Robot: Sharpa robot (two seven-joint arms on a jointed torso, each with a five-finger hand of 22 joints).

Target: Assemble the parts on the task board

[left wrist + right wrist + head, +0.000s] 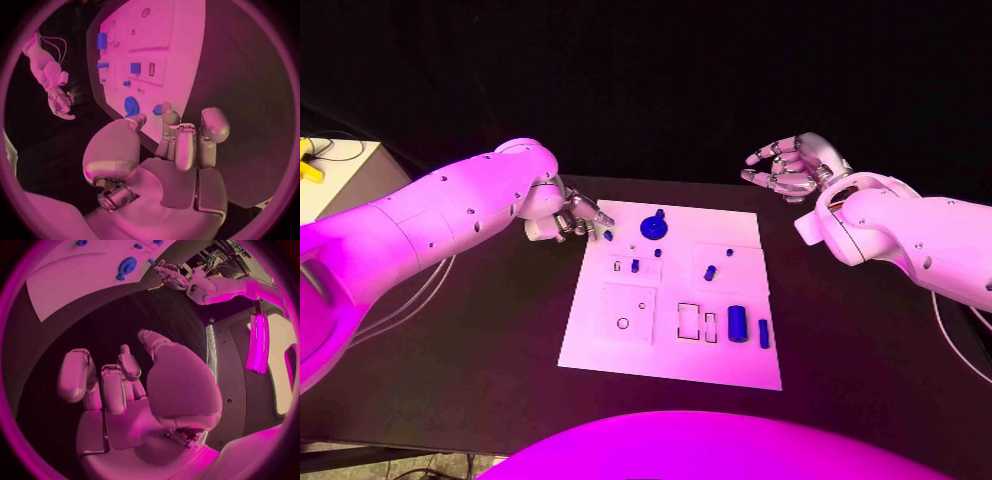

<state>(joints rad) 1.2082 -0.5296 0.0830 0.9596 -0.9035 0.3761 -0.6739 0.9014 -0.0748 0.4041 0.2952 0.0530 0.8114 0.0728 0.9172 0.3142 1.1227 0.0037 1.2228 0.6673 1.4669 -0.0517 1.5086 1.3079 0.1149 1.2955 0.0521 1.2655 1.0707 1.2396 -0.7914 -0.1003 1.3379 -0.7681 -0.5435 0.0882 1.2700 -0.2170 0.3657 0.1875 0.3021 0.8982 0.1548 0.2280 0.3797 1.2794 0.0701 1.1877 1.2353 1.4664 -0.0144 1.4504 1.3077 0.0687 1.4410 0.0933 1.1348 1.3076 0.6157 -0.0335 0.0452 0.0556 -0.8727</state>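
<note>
Near parts: on the near right of the task board [669, 355], a thick blue cylinder [737, 323] and a thinner blue bar [764, 333] lie side by side just apart, long axes running near-to-far, toward 12 o'clock; outlined slots sit just left of them.
Middle parts: a small blue peg [635, 265] at mid-board left and another small blue piece [710, 272] at its 3 o'clock; their axes are too small to tell.
Far part: a round blue disc [653, 227] lies flat near the far edge, at 12 o'clock from board centre.
Left hand: the left hand [570, 217] is at the board's far left corner, about 10 o'clock, fingers curled forward and close together; a small blue part [157, 109] lies on the board below the fingertips [170, 116], not pinched; whether it is touched yet I cannot tell.
Right hand: the right hand [788, 167] is raised off the board at about 2 o'clock, palm facing inward, fingers loosely curled and apart, holding nothing.
Surface: black table [862, 340], with a black backdrop behind.
</note>
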